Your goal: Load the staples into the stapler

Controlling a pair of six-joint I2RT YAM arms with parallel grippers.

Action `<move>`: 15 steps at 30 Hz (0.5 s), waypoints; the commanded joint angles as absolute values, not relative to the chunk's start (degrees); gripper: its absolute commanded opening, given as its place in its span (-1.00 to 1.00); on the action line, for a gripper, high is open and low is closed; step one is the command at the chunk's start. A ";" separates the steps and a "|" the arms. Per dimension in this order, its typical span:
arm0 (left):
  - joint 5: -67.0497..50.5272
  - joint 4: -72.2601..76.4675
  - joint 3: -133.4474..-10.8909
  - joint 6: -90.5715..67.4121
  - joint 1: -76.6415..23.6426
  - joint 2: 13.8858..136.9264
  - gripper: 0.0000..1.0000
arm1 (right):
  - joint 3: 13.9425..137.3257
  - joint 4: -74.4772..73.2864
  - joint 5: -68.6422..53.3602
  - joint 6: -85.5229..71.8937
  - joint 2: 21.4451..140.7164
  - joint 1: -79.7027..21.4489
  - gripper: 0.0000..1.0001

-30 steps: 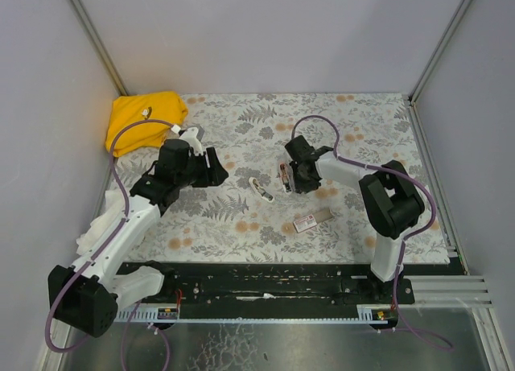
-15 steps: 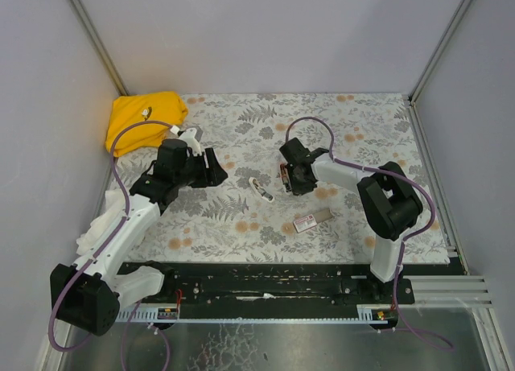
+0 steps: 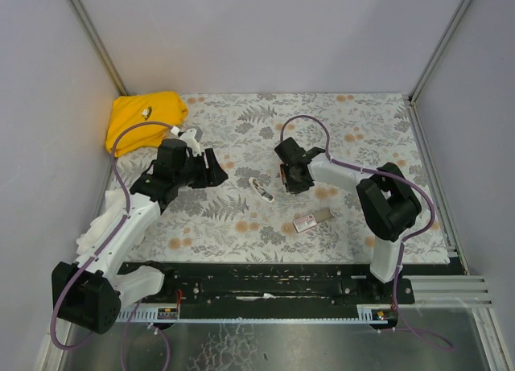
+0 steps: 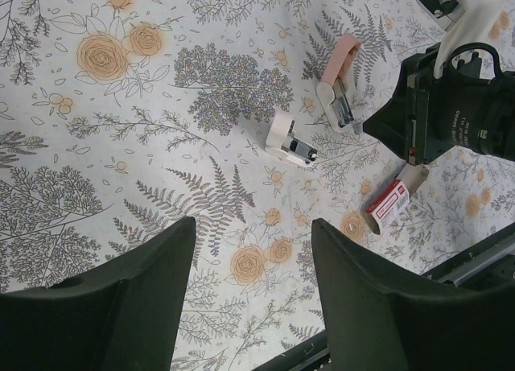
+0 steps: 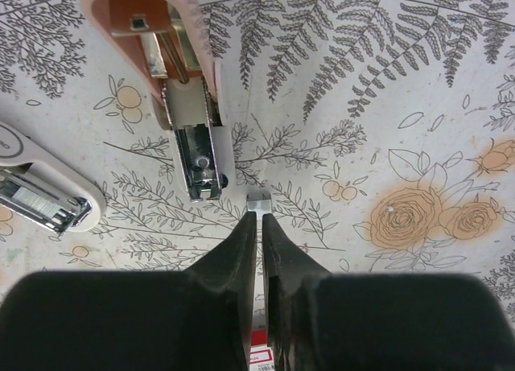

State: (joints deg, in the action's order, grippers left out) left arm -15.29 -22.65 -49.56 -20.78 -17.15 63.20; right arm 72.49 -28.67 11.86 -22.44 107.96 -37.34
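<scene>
The pink stapler (image 5: pixel 173 73) lies opened on the floral mat, its metal channel (image 5: pixel 197 158) pointing at my right gripper (image 5: pixel 259 220). The right gripper is shut on a thin silvery strip of staples (image 5: pixel 257 203), whose end sticks out just right of the channel's tip. In the top view the right gripper (image 3: pixel 287 176) is over the stapler (image 3: pixel 283 173). A white part with metal (image 5: pixel 40 195) lies to the left; it also shows in the top view (image 3: pixel 261 188). My left gripper (image 4: pixel 253 307) is open and empty, held above the mat (image 3: pixel 214 168).
The red-and-white staple box (image 3: pixel 311 220) lies on the mat near the right arm's base; it also shows in the left wrist view (image 4: pixel 394 202). A yellow cloth (image 3: pixel 145 117) sits at the back left corner. Walls enclose the mat on three sides.
My right gripper has shifted slightly left and away with the staple strip, closer to the stapler. The left arm has barely moved.
</scene>
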 commanded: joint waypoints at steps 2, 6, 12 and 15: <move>-16.63 -18.90 -48.87 -21.09 -16.51 63.03 0.16 | 73.96 -29.86 14.20 -21.74 105.09 -37.79 -0.68; -16.79 -18.72 -48.61 -21.18 -16.28 62.83 0.16 | 74.42 -29.48 13.58 -20.16 105.55 -37.79 -0.47; -16.70 -18.72 -48.45 -21.18 -16.09 62.67 0.16 | 74.90 -29.01 12.48 -18.67 106.92 -37.71 -0.30; -16.84 -18.72 -48.43 -21.18 -15.97 62.78 0.16 | 74.87 -28.44 11.50 -18.29 107.27 -37.40 -0.28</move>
State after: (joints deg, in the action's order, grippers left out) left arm -15.66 -22.37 -48.90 -20.95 -16.69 63.20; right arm 72.49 -29.04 12.45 -19.84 107.96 -37.34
